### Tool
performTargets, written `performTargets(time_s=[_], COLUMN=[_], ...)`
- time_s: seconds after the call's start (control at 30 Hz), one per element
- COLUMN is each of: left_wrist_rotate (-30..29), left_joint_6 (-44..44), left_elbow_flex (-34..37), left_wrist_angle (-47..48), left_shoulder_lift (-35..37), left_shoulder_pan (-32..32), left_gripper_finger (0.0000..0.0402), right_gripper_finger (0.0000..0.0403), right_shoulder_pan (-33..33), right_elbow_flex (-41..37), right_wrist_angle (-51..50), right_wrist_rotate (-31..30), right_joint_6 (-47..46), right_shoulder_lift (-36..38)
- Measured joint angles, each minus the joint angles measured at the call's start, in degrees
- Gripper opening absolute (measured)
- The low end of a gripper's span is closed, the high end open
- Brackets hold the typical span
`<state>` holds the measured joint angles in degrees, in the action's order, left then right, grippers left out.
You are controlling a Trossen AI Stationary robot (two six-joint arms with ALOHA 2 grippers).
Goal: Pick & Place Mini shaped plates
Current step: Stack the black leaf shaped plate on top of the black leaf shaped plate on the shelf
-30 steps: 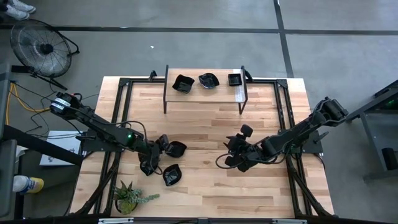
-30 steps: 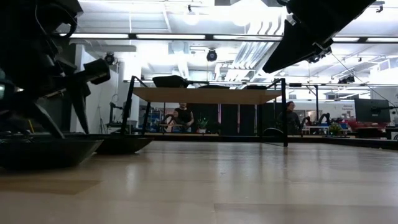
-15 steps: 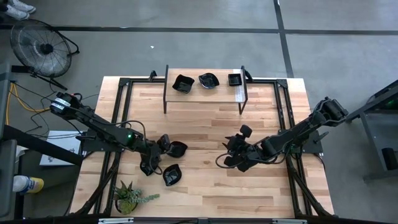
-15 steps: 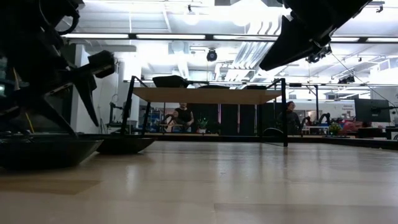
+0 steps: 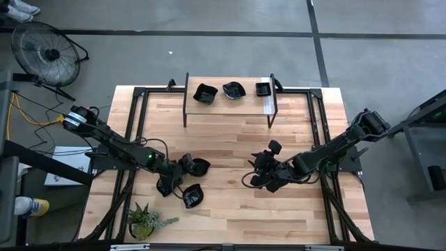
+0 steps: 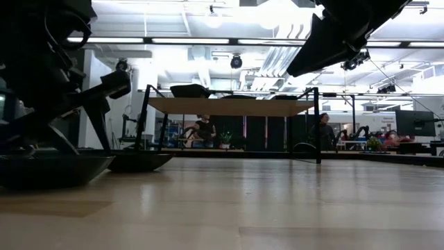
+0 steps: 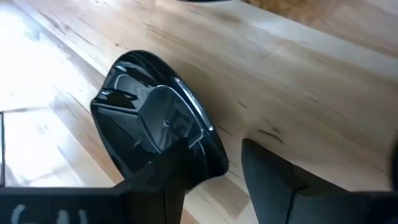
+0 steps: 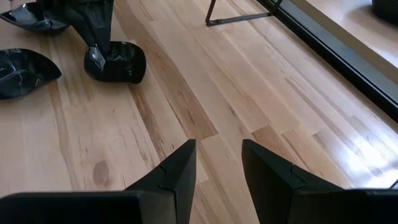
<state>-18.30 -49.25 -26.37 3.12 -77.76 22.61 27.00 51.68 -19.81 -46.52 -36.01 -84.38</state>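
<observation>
Wooden planks cover the bench (image 5: 230, 209), which stands on a grey concrete floor with a round fan (image 5: 45, 52) off its far left corner. A small raised shelf (image 5: 230, 103) at the bench's far edge serves as the landmark: three mini shaped plates (image 5: 234, 90) sit in a row on top of it. Well in front of the shelf and toward its left end, more black plates lie on the bench: one (image 5: 198, 166) closer to the shelf, one (image 5: 193, 196) farther from it, beside the left hand (image 5: 182, 183). That hand hangs low over the closer plate, its fingers (image 7: 273, 180) parted around the plate's rim (image 7: 155, 127) in the wrist view, one finger over the glossy dish and one on the bare wood beside it. A green potted plant (image 5: 146, 219) stands farther still from the shelf, near the bench's front left. Right hand (image 5: 261, 174) waits in front of the shelf's right end, its fingers (image 8: 177, 171) narrowly apart over bare wood, holding nothing.
</observation>
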Motion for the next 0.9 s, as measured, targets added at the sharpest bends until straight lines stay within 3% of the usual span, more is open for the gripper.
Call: performTargets(time_s=[0.2, 0.9], left_wrist_rotate=[0.0, 1.1], left_joint_6=[0.1, 1.6], left_elbow_flex=[0.0, 0.0], left_wrist_angle=[-0.6, -3.5], left_shoulder_lift=[-0.1, -0.1], left_shoulder_pan=[-0.1, -0.1], left_gripper_finger=[0.0132, 0.0004], right_gripper_finger=[0.0124, 0.0124], right_shoulder_pan=[0.0, 0.0], right_elbow_flex=[0.0, 0.0], right_wrist_angle=[0.0, 0.0], right_wrist_rotate=[0.0, 0.0], right_joint_6=[0.0, 0.0], right_shoulder_lift=[0.0, 0.0])
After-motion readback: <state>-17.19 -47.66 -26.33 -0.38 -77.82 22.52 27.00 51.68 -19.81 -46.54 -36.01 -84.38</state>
